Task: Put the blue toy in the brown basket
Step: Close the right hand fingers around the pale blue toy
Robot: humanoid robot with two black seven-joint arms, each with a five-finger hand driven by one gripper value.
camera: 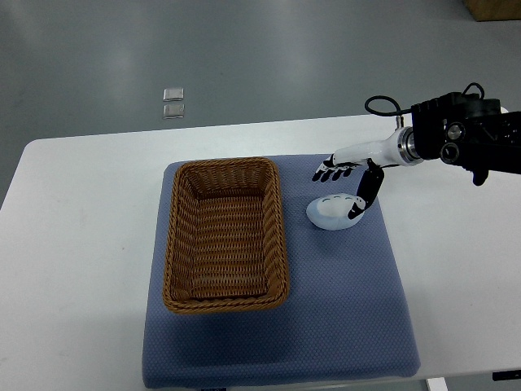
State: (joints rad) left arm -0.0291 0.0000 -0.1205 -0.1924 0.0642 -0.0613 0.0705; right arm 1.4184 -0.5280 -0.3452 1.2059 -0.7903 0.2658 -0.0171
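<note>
A pale blue-white toy [332,213] lies on the blue mat [342,301], just right of the brown wicker basket [225,234]. The basket holds nothing. My right hand [346,183] comes in from the right edge and hovers over the toy's far right side. Its fingers [330,172] are spread flat and its thumb [364,195] points down at the toy's right edge. The hand holds nothing. The left arm is out of view.
The mat lies on a white table [73,244]. A black cable [383,106] loops above the right wrist. Two small square plates [172,103] lie on the grey floor beyond the table's far edge.
</note>
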